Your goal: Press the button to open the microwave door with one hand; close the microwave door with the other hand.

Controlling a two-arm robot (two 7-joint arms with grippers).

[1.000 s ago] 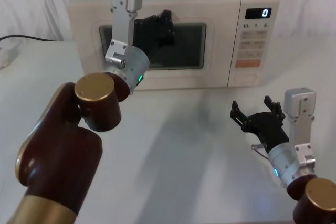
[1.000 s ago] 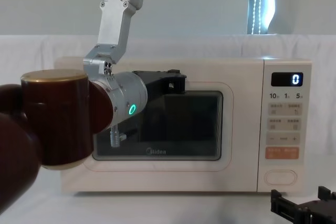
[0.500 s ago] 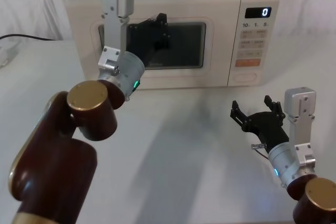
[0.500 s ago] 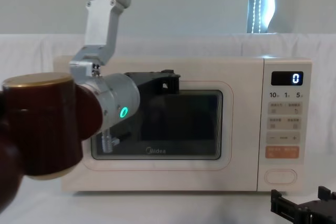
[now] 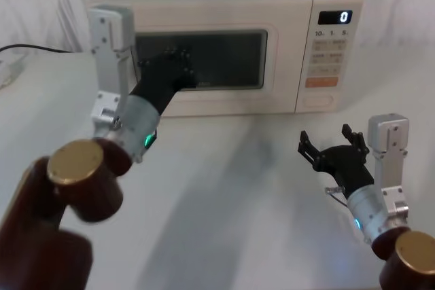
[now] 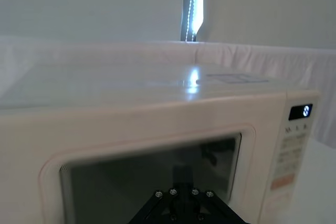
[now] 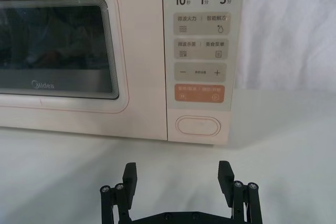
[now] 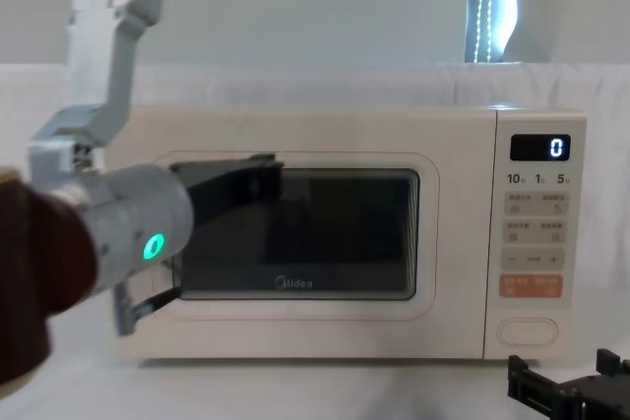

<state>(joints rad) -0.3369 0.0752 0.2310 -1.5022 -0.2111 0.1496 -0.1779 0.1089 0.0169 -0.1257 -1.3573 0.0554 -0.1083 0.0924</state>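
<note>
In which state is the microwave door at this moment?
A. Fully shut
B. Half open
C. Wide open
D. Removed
A: the microwave door lies flush with the front of the microwave, no gap beside the control panel, with the left gripper in front of its window.
</note>
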